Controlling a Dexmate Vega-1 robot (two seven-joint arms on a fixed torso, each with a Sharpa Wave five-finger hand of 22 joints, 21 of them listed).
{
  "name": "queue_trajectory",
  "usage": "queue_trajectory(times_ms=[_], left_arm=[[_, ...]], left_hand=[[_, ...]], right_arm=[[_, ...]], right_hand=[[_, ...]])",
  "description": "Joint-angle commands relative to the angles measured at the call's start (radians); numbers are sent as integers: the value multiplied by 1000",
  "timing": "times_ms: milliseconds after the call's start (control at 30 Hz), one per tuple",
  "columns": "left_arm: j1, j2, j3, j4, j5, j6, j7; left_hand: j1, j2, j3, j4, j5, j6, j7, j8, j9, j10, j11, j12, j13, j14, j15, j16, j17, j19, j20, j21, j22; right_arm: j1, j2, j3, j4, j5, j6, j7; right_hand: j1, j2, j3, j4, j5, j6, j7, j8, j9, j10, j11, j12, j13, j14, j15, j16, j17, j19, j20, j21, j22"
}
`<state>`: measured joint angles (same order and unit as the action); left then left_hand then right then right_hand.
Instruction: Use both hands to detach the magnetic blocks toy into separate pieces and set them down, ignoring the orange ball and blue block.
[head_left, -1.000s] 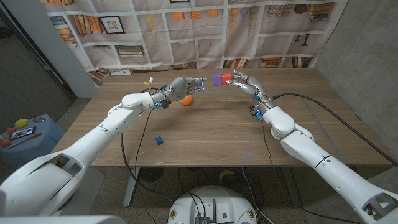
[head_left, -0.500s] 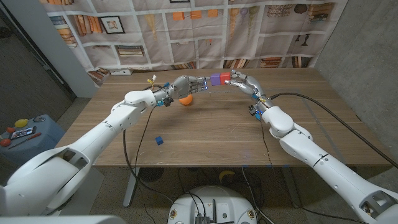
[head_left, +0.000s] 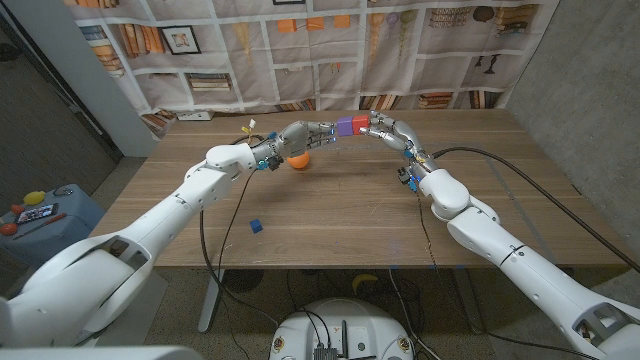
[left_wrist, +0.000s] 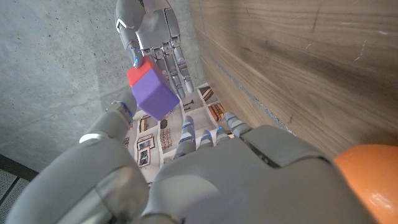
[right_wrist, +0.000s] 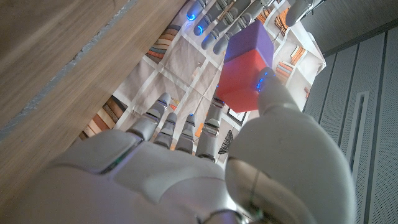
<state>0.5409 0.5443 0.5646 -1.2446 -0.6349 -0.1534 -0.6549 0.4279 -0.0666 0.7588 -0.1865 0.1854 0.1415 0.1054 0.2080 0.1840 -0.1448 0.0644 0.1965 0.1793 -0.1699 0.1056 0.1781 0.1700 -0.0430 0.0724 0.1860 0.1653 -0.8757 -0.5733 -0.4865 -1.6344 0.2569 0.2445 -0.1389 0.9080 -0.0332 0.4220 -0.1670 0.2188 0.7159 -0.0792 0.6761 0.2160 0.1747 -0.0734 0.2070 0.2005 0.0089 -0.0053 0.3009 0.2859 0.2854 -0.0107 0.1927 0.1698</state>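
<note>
Head view: the magnetic blocks toy (head_left: 352, 126) hangs in the air above the far middle of the desk (head_left: 340, 220), a purple cube joined face to face with a red one, the purple toward the robot's left. The right robot hand (head_left: 385, 130) holds the toy at its red end. In the right wrist view the thumb (right_wrist: 273, 102) presses on the red block's face while the toy (right_wrist: 245, 65) stands beyond the curled fingers. The left robot hand (head_left: 305, 136) reaches in from the other side with its fingers apart, the fingertips (head_left: 328, 133) just beside the purple end; whether they touch it cannot be told from this view. In the left wrist view the toy (left_wrist: 151, 87) sits clear of that hand's own fingers (left_wrist: 193, 134), gripped by the other hand (left_wrist: 146, 28) beyond it. An orange ball (head_left: 297, 160) lies on the desk under the left robot hand, partly hidden by it, and shows cut off at the frame edge in the left wrist view (left_wrist: 370, 177). A small blue block (head_left: 256, 226) lies nearer the front edge, well apart from both hands.
</note>
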Motion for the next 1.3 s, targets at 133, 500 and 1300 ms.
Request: queue_trajectory(times_ms=[133,500,1300], left_arm=[[-11,-59,14,53,18,-48,34],[-27,-90,26,85,21,-57,21],[-1,-132,14,84,2,-63,82]], left_hand=[[19,-4,4,-2,7,28,4,16,3,16,-3,10,2,-25,-3,5,2,11,-1,5,3],[33,-13,2,-2,5,41,9,20,3,21,0,10,2,-23,-4,4,2,12,0,3,3],[102,-36,-9,2,1,183,40,59,4,114,8,29,0,41,-9,12,2,50,7,9,4]], right_arm=[[0,4,0,-1,-3,-10,-11],[-2,6,2,5,-7,-1,-18],[-8,2,3,4,-19,8,-22]], right_hand=[[5,112,-7,0,6,136,-124,45,5,2,3,1,2,-1,-6,-1,2,-1,2,2,2],[7,113,-10,0,7,139,-124,45,3,3,2,1,2,1,-5,-1,3,-1,3,2,2],[11,115,-16,0,9,140,-124,42,1,2,2,0,2,-1,-5,-2,4,-1,2,2,2]])
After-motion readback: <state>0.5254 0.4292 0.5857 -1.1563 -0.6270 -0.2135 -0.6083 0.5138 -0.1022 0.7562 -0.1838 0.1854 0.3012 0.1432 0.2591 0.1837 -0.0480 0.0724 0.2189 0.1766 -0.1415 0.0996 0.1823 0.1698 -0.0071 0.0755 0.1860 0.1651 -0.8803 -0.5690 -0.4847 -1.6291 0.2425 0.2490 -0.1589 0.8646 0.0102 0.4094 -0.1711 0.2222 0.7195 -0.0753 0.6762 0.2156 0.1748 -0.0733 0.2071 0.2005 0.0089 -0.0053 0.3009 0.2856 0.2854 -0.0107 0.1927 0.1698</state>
